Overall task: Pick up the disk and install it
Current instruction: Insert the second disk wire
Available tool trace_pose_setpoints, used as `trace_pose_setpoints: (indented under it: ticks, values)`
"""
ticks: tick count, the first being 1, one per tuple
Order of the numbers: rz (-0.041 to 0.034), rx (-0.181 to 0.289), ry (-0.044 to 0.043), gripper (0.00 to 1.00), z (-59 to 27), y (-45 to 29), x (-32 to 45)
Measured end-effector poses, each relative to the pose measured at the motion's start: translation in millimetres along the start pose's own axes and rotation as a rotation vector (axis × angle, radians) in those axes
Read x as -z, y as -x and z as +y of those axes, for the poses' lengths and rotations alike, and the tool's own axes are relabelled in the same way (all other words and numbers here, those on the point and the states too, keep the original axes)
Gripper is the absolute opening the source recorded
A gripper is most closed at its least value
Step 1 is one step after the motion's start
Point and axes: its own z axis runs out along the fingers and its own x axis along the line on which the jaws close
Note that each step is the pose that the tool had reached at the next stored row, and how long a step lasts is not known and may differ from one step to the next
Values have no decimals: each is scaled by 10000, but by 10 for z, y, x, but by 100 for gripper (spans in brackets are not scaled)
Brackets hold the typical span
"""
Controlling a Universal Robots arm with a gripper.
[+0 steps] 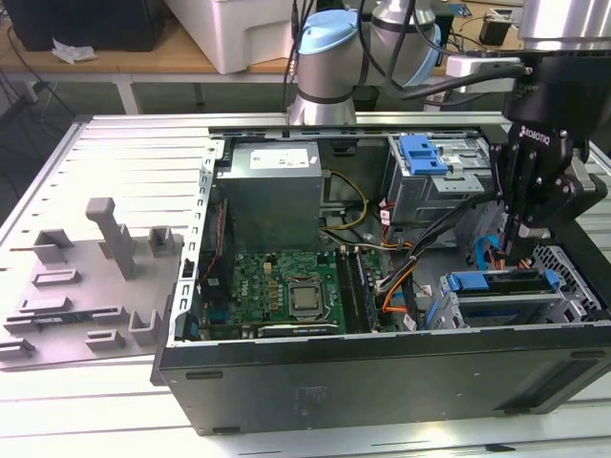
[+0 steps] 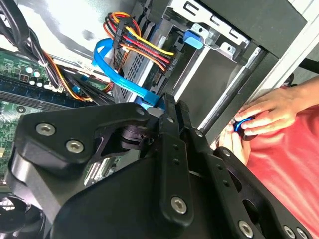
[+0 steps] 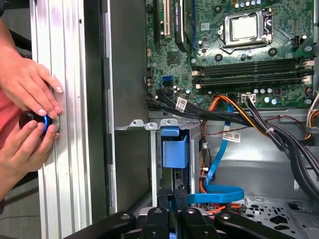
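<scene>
Claw hovering narrow w/ nothing in it inside PC case, directly over disk sitting edge-on in lower bay, long axis running along case front, person's hands resting on counter.

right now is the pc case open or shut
Open: the case lies on its side with no panel over it, so the motherboard and cables inside are exposed.

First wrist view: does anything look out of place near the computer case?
Yes: a person's hands hold a small black-and-blue knob on the slatted table, right beside the open case. Hands this near the work may be unsafe.
</scene>
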Motion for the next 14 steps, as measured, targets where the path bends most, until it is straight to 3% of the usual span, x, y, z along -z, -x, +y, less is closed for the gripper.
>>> trace_pose_setpoints:
  ticks: [1, 4, 6, 11, 12, 14]
  values:
    - [-78, -2, 2, 16, 0, -3, 4]
    - [-503, -10, 13, 16, -1, -29, -3]
    - [-696, -15, 18, 16, -2, -57, -14]
    - [-968, -20, 25, 16, -9, -151, -48]
    - [-1070, -23, 28, 16, -21, -168, -53]
    - [-1146, -25, 30, 16, -39, -170, -55]
